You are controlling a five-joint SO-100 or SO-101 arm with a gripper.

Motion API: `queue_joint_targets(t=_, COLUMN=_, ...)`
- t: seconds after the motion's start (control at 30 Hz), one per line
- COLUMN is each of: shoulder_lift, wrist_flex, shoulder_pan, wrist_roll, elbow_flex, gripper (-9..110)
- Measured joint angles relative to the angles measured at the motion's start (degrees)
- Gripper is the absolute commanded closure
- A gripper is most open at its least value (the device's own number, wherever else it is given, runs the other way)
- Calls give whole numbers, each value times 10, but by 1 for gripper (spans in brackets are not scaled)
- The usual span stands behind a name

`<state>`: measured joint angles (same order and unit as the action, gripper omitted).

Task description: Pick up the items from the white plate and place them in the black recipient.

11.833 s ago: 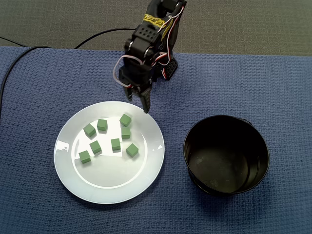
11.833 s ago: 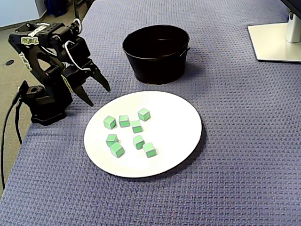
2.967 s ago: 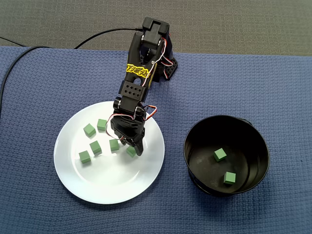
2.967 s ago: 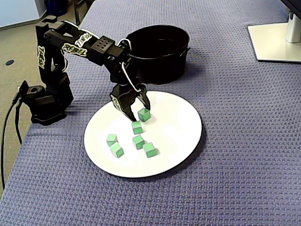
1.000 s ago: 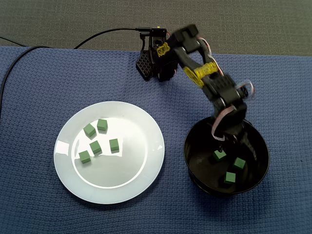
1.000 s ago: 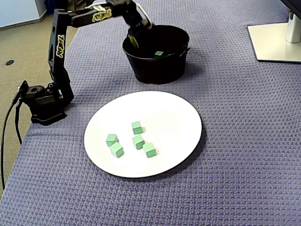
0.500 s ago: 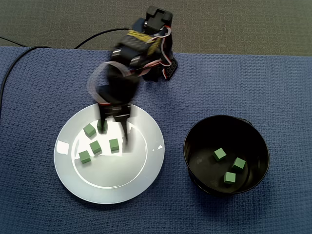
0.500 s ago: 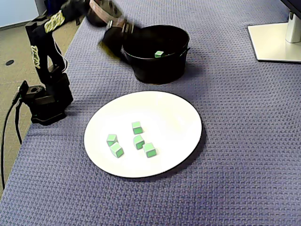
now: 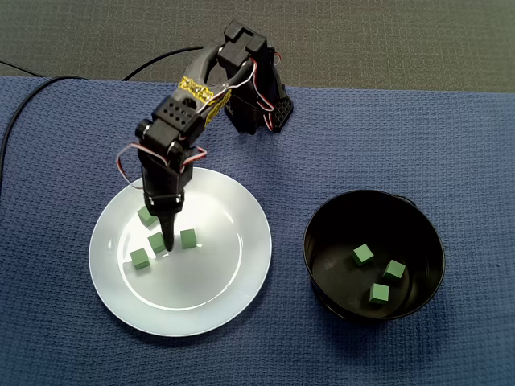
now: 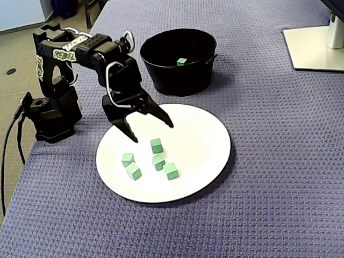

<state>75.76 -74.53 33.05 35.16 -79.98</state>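
Nearest in a fixed view is the blue woven surface (image 10: 269, 177), and on it lies the white plate (image 10: 200, 141). Five green cubes (image 10: 171, 171) sit loosely grouped on the plate's left half in that view, none stacked.

Just behind them, over the plate's back-left part, the fingers (image 10: 159, 114) point downward and are spread wide apart with nothing between them. The cube farthest back (image 10: 156, 145) lies just in front of the gap between the tips. I cannot tell whether the tips touch the plate.

In the fixed view from above, the black arm (image 9: 173, 133) reaches over the plate (image 9: 201, 299) and covers one cube, so only four show there. The fingers (image 9: 166, 229) overlap into a single dark spike between those cubes.

At the left edge of the surface stands the arm's base (image 10: 51, 115), with a black cable (image 10: 7, 153) hanging off beside it.

Farther back, apart from the plate, stands the black recipient (image 10: 177, 75). One green cube (image 10: 182, 62) shows over its rim, while the view from above shows three cubes (image 9: 363, 255) on its floor.

At the far right corner lies a white stand base (image 10: 314, 49).
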Motion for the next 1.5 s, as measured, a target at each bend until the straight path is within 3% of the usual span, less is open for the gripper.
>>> queue_joint_targets(t=0.37, shoulder_lift=-85, wrist_flex=-11, shoulder_pan=-28, wrist_roll=39, elbow_flex=-6, gripper=72)
queue_joint_targets(t=0.57, shoulder_lift=-109, wrist_flex=42, shoulder_pan=-37, wrist_roll=47, elbow_flex=-6, gripper=75)
queue_joint_targets(t=1.0, shoulder_lift=-120, wrist_flex=71, shoulder_pan=-43, wrist_roll=47, elbow_flex=-6, gripper=101)
queue_joint_targets(t=1.5, shoulder_lift=-73, wrist_flex=47, shoulder_pan=-40, wrist_roll=29, elbow_flex=4, gripper=101)
